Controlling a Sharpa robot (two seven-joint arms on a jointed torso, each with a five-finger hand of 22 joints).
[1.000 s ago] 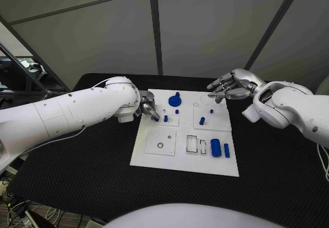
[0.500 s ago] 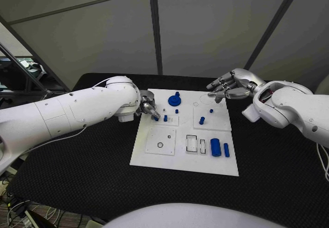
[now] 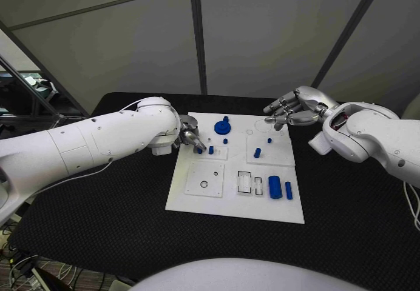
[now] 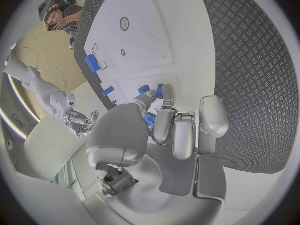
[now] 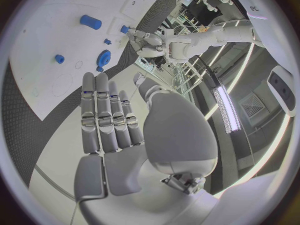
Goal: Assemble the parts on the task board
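The white task board [image 3: 235, 203] lies in the middle of the black table. My left hand [image 3: 190, 138] reaches over the board's far left part. Its thumb and a finger pinch a small blue peg [image 3: 199, 151] standing there, with a second peg [image 3: 211, 150] right beside it. In the left wrist view the fingertips [image 4: 165, 106] meet the two pegs [image 4: 145, 89] on the board [image 4: 150, 35]. My right hand [image 3: 293, 109] hovers above the board's far right corner, holding nothing. Its fingers [image 5: 106, 110] lie straight, side by side.
On the board are a blue gear [image 3: 223, 127] at the far edge, a peg [image 3: 258, 153] right of centre, and a thick cylinder [image 3: 274, 188] and thin bar [image 3: 289, 191] near the right front. A square plate with two holes [image 3: 206, 180] sits front left.
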